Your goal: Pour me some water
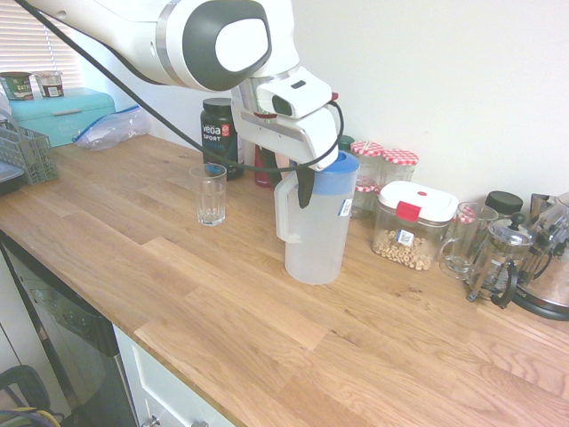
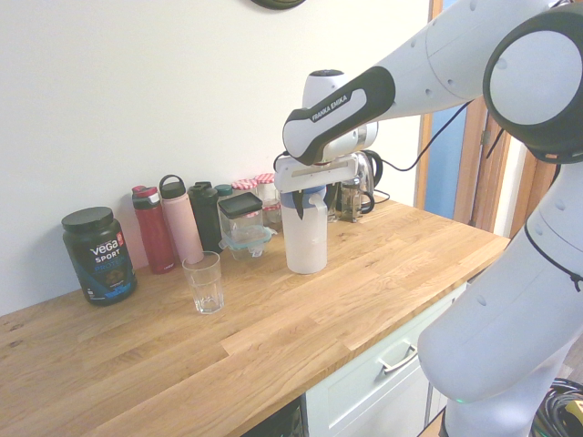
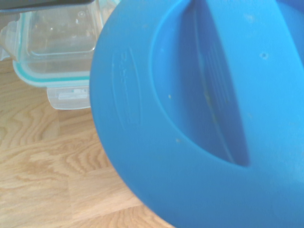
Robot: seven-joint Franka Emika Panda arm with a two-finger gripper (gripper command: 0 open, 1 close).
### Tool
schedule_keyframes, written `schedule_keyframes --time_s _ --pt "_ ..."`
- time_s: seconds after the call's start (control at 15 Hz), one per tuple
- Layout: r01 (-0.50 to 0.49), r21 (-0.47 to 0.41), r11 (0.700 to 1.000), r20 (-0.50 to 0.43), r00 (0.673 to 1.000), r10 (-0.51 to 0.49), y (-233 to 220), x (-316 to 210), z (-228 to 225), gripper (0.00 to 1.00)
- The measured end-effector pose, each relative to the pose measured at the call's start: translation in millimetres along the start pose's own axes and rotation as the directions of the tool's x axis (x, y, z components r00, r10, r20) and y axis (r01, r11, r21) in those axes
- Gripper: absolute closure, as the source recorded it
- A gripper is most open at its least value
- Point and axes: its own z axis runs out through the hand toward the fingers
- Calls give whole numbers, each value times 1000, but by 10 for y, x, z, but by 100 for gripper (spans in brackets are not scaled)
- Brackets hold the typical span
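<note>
Gripper (image 1: 289, 193), fingers apart, seems to straddle pitcher handle (image 1: 284, 218) for a pouring grip; contact unclear. Glass (image 1: 212, 197) upright near gripper, likely to receive water.

First exterior view: a worktop of wood strips (image 1: 240, 329) bears a frosted pitcher (image 1: 316, 240) with a blue lid (image 1: 338, 169), its handle directed toward a clear ribbed glass (image 1: 211, 196), which stands upright and apart from it, the gripper (image 1: 289, 191) being positioned at the handle with its dark fingers pointing downward. Behind the glass stands a black tub (image 1: 220, 133) marked "vega SPORT"; on the opposite side of the pitcher are jars with red-checked lids (image 1: 398, 165), a white-lidded container (image 1: 412, 227) of ring-shaped pieces, a glass mug (image 1: 467, 240) and a French press (image 1: 500, 258).
</note>
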Motion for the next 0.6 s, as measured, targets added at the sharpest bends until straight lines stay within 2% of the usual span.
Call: schedule_keyframes --time_s 0.6 --pt "2 1 1000 3 1000 -2 -22 1 49 100"
